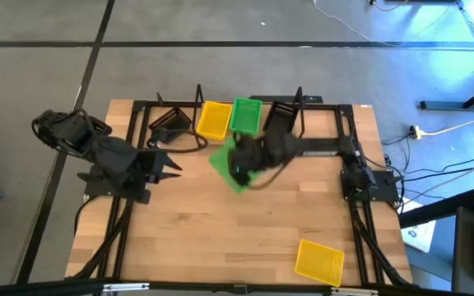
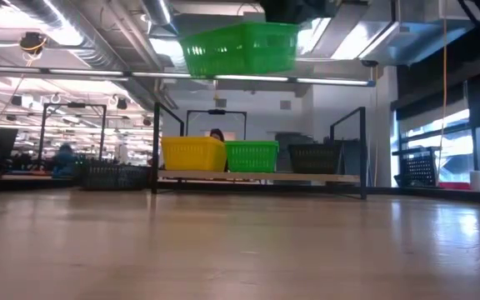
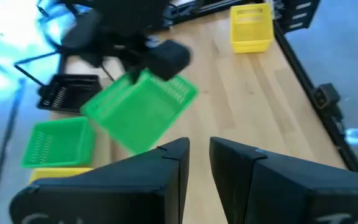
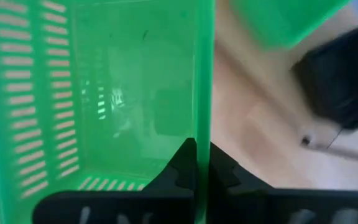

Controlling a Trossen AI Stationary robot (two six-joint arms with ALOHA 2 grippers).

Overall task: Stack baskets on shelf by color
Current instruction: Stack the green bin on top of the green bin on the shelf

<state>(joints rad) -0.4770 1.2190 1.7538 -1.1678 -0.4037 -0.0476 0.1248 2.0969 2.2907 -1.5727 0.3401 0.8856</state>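
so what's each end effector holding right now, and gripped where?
The right end effector is shut on a green basket, pinching one side wall at its rim, lifted clear of the table. The left end effector holds nothing and waits open at the table's left.

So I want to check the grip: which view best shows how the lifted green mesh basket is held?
The right wrist view: the right tool pinches the green mesh basket wall. The high view shows it arm-covered, the low view airborne, the left wrist view tilted.

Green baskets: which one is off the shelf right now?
The green basket held aloft, pinched by the right gripper; the other green basket rests on the shelf.
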